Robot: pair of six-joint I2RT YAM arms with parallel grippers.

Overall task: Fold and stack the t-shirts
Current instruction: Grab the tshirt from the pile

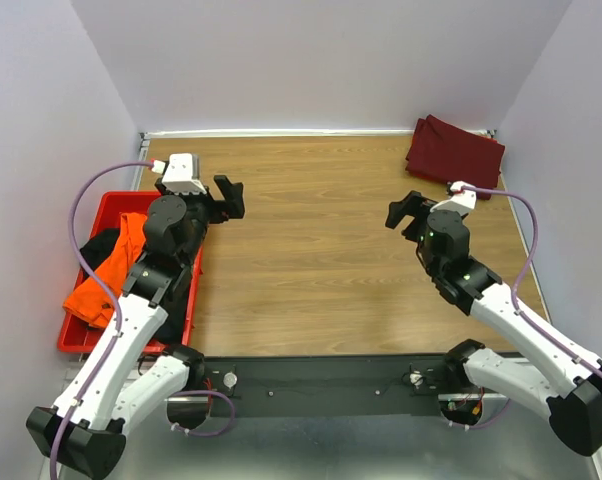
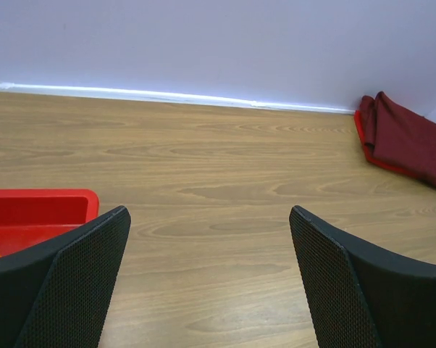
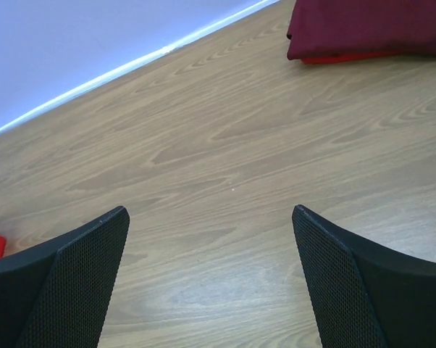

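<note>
Over the wood-grain bench (image 1: 311, 262), left end effector (image 1: 228, 196) stands with fingers spread wide, nothing between them. To its left and nearer the arm bases sits a red plastic bin (image 1: 103, 203) at the bench edge. In the bin lies a crumpled bright orange cloth t-shirt (image 1: 116, 270), with black cloth (image 1: 99, 244) against it on the far side. The right end effector (image 1: 405, 212) has its fingers equally wide apart and is empty, clear of the bench surface. Beyond it and to its right, in the far corner, a folded dark maroon cloth t-shirt (image 1: 454, 155) lies flat. A thin red edge (image 3: 334, 56) shows beneath it; what that is cannot be told. The two end effectors are well apart.
</note>
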